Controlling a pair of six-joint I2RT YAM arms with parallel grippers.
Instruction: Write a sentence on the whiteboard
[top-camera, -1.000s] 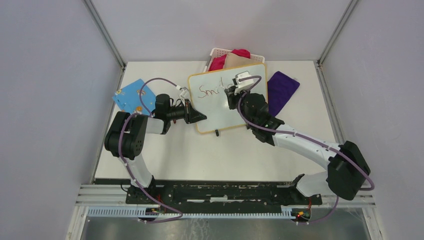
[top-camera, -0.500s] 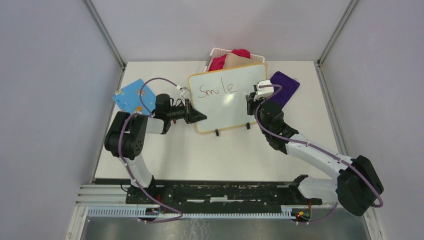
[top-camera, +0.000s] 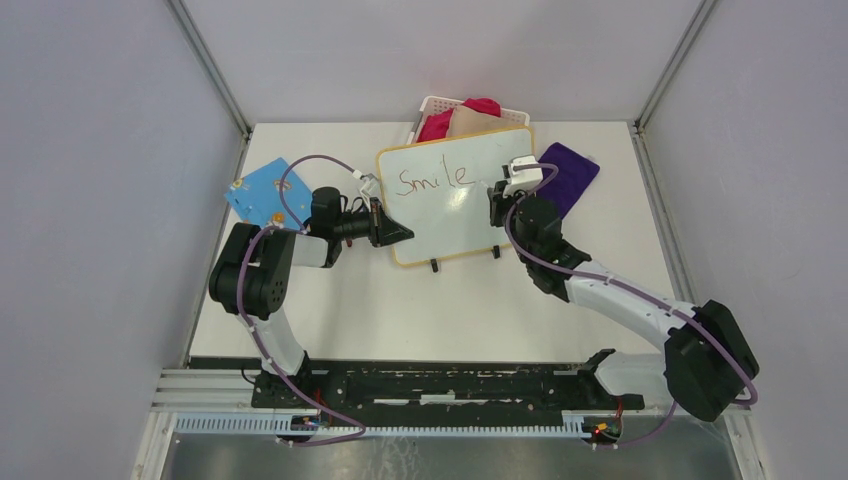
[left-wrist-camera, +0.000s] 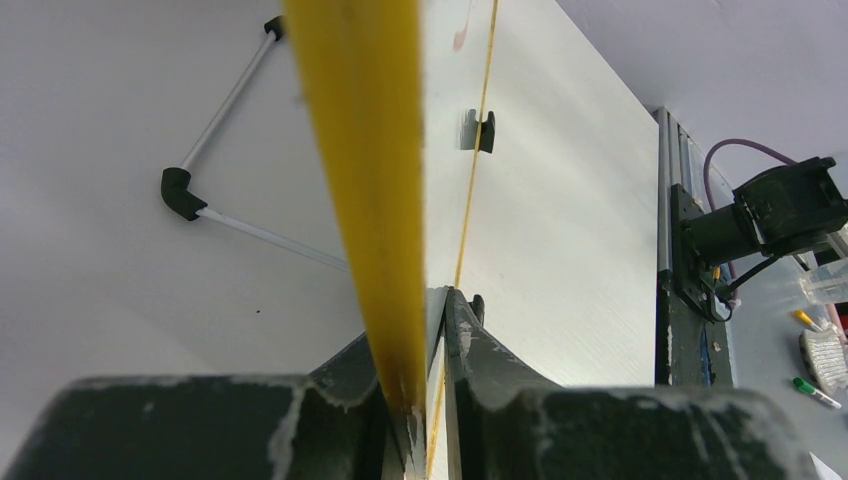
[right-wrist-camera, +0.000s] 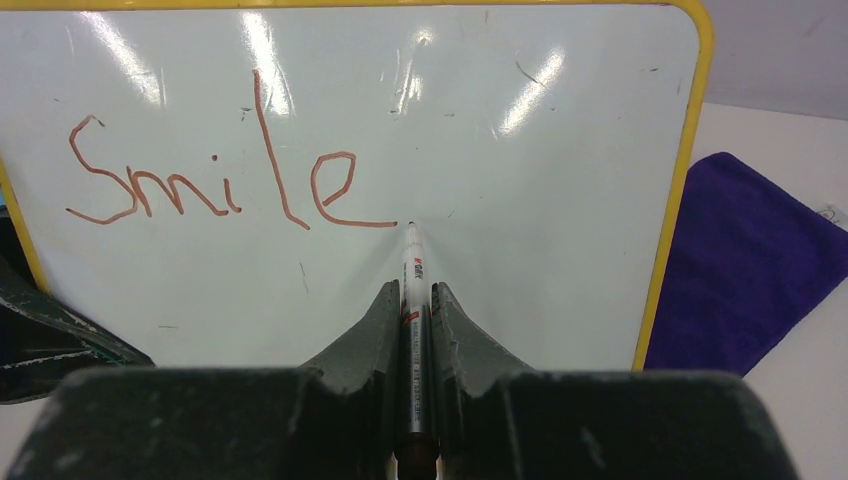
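The whiteboard (top-camera: 462, 218) stands tilted at the back of the table, yellow-rimmed, on small black feet (top-camera: 433, 265). My left gripper (top-camera: 400, 236) is shut on its left rim, which shows edge-on as a yellow strip (left-wrist-camera: 365, 150) between the left gripper's (left-wrist-camera: 428, 296) fingers. Of the sentence (top-camera: 432, 180), only the red word "Smile" (right-wrist-camera: 215, 180) shows, on the board's (right-wrist-camera: 520, 150) upper left. My right gripper (top-camera: 497, 205) is shut on a white marker (right-wrist-camera: 413, 275). The marker's tip sits at the board just right of the "e" tail, ahead of the right gripper (right-wrist-camera: 415, 290).
A white basket (top-camera: 432, 104) with red and beige cloths stands behind the whiteboard. A purple cloth (top-camera: 565, 178) lies right of the board, also seen as the purple cloth (right-wrist-camera: 740, 270) past the rim. A blue board (top-camera: 262, 190) lies at the left.
My right gripper has moved right along the board with the marker, and "Smile" now shows in full. The left gripper and the board have stayed put.
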